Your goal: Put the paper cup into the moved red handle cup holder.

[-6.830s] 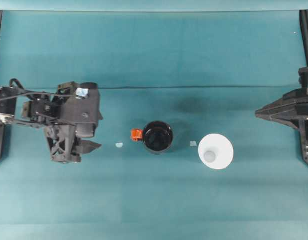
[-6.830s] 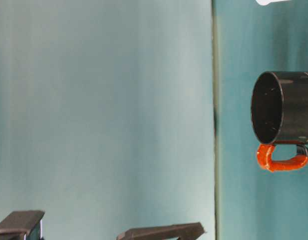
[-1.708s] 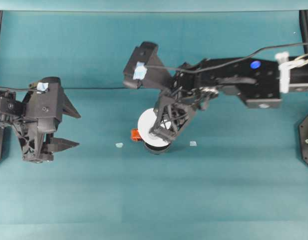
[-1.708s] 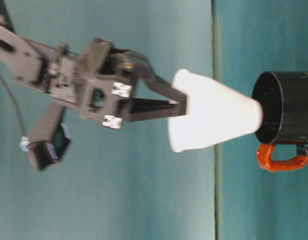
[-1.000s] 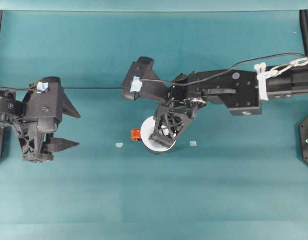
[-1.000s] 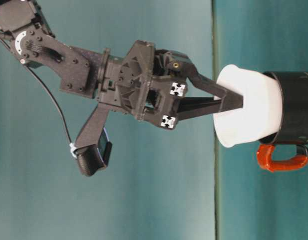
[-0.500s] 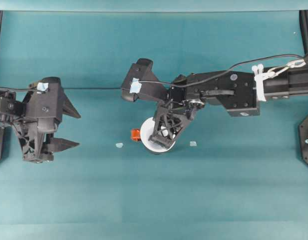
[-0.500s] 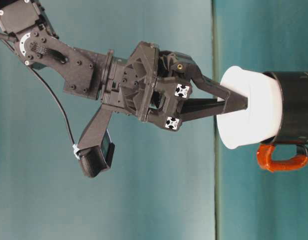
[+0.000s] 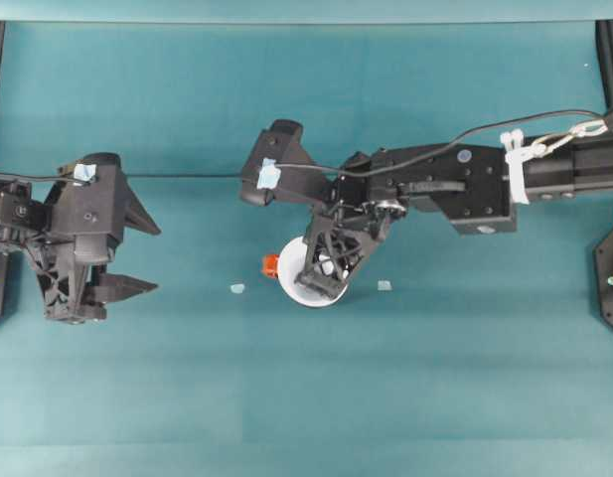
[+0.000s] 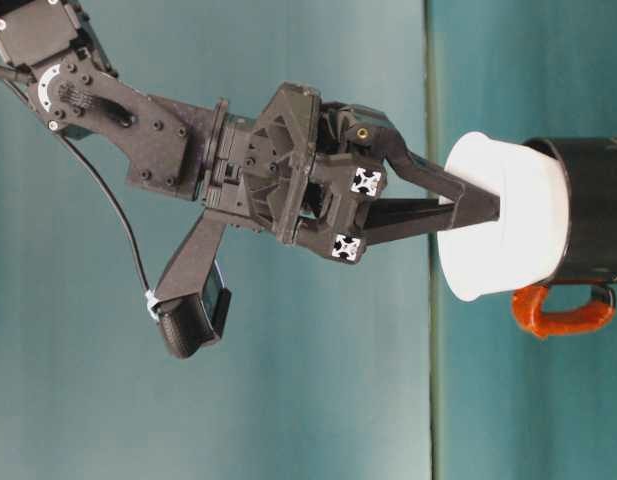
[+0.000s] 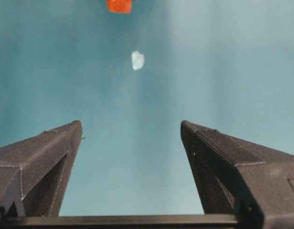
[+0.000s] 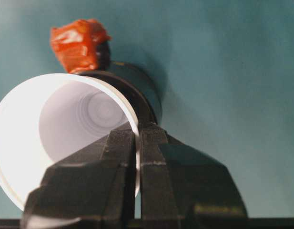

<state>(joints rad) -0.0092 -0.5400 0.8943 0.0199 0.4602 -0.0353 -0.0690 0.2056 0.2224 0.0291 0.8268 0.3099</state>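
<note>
The white paper cup (image 10: 503, 215) sits part-way down in the black red handle cup holder (image 10: 598, 210), its upper half standing above the holder's rim. The orange-red handle (image 9: 270, 264) points left. My right gripper (image 12: 137, 138) is shut on the cup's rim wall, one finger inside and one outside, reaching in from the upper right (image 9: 324, 273). In the right wrist view the cup's inside (image 12: 89, 119) is empty, with the holder (image 12: 137, 90) beneath it. My left gripper (image 9: 137, 253) stands open at the left, well apart from the holder, nothing between its fingers (image 11: 42, 157).
Two small pale scraps lie on the teal cloth, one left of the holder (image 9: 236, 288) and one right of it (image 9: 383, 285). The right arm (image 9: 465, 184) with its cable stretches across the upper right. Black frame posts stand at the far edges (image 9: 612, 60).
My right gripper has come in from the right and down, bringing the paper cup from the cloth into the holder, which has shifted a touch. The left arm has moved a little to the left.
</note>
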